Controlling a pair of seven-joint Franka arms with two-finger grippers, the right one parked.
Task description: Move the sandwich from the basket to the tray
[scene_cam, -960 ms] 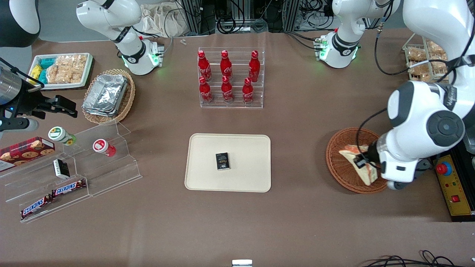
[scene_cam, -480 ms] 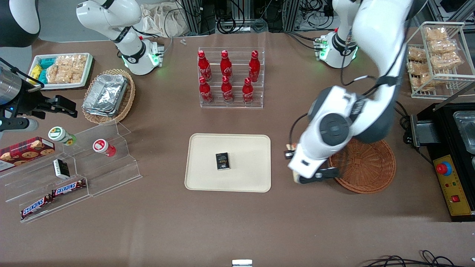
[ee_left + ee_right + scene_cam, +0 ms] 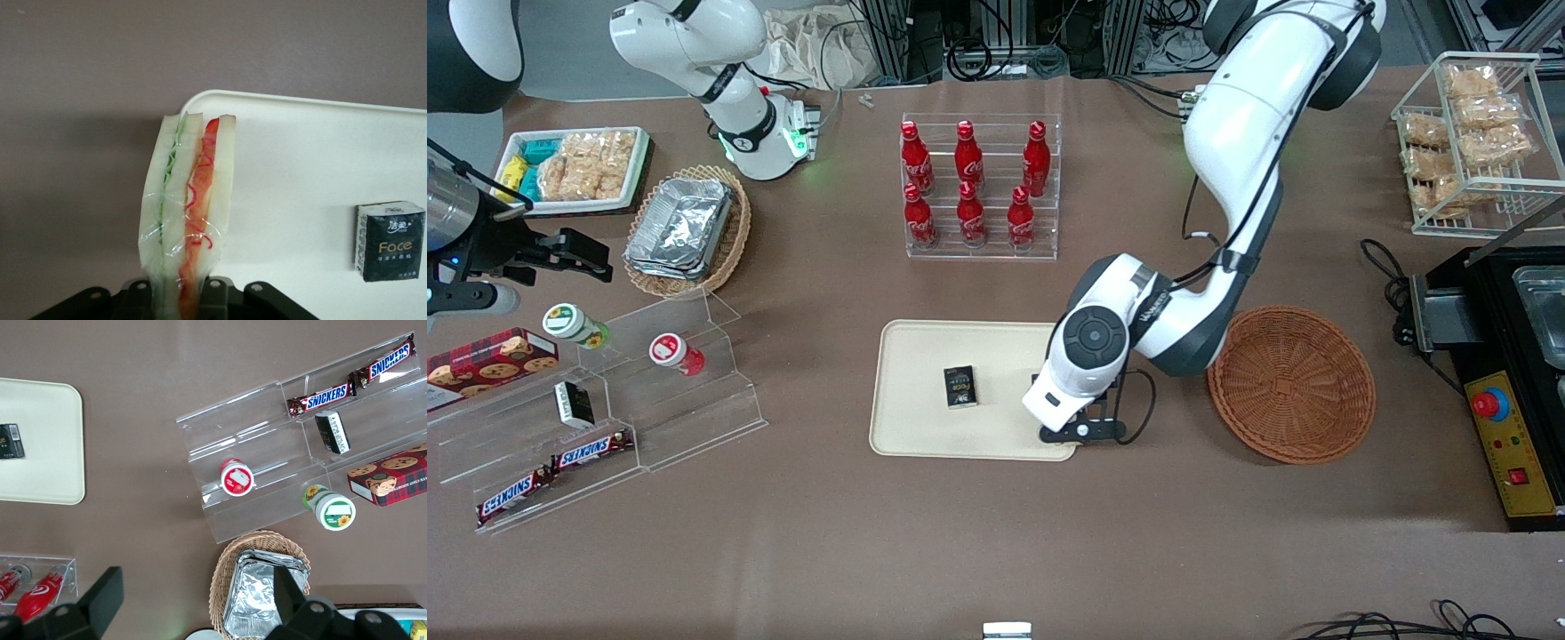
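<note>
My tray (image 3: pixel 925 356) sits mid-table with plenty of bare cream surface; the only thing on it is a small black packet (image 3: pixel 960 387) near its middle. The basket (image 3: pixel 1291 384) lies toward the working arm's end of the table, well apart from the tray, and shows nothing inside. My left gripper (image 3: pixel 1069 433) hangs over the tray corner nearest the basket and the front camera, clamped on the sandwich (image 3: pixel 188 220) — the wrist view shows the wedge standing out from between the jaws, cut edge with red and green filling facing the lens, just over the tray's rounded corner (image 3: pixel 200 100).

Handling, as I judge it: light, soft bread, slick clear wrap, so it can squash or slide if squeezed hard. Grip is on the wide faces near one end, which looks sensible — pinching the filling edge would split it.

Room: the wedge straddles the rim line, part over bare table. I'd move further in over the tray before letting go, keeping short of the packet. Open space between packet and rim looks enough for it to lie flat.
</note>
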